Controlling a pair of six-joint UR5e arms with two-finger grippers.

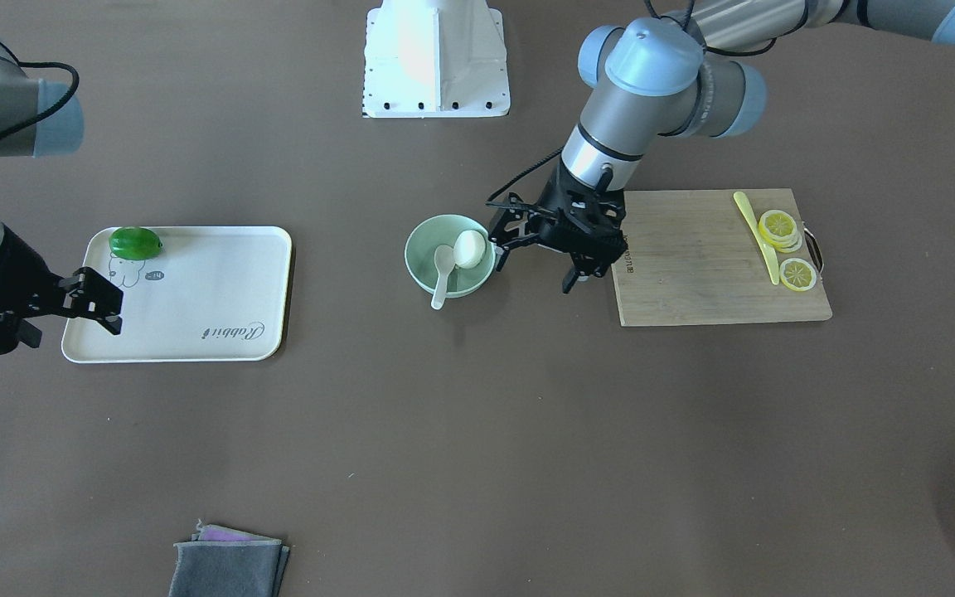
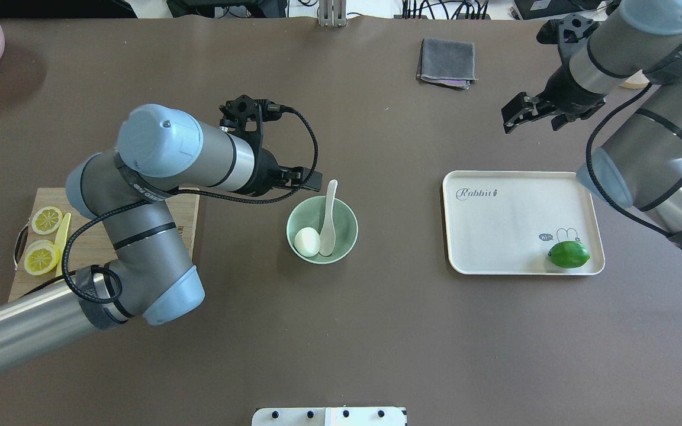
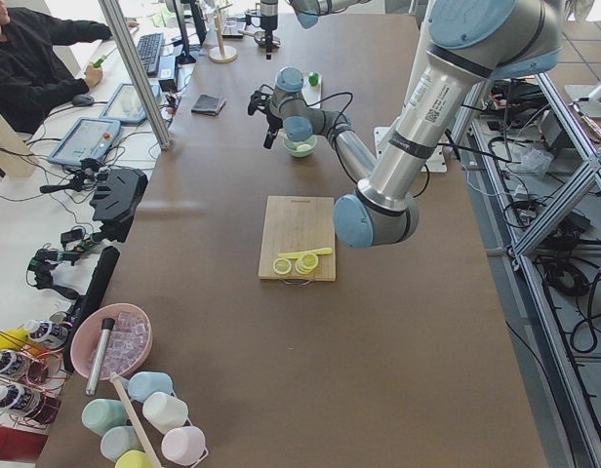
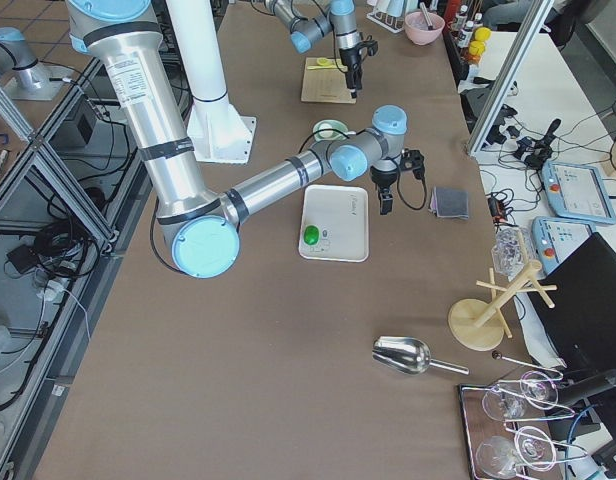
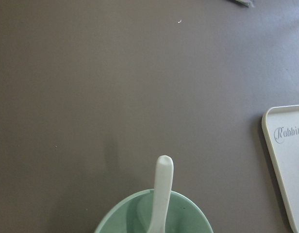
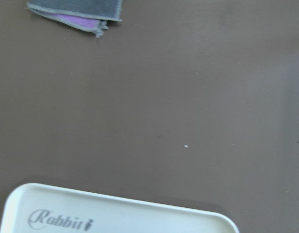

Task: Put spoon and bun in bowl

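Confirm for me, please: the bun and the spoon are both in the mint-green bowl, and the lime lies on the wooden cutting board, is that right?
Not quite. The bun and the spoon are in the mint-green bowl, but the lime lies on the cream tray, not the wooden cutting board, as the overhead exterior view shows.

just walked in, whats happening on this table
The spoon and the bun both lie in the bowl, the spoon's handle leaning over its rim. The left tool is open and empty right beside the bowl. The right tool hangs open near the tray, where a lime sits. Neither arm holds anything.
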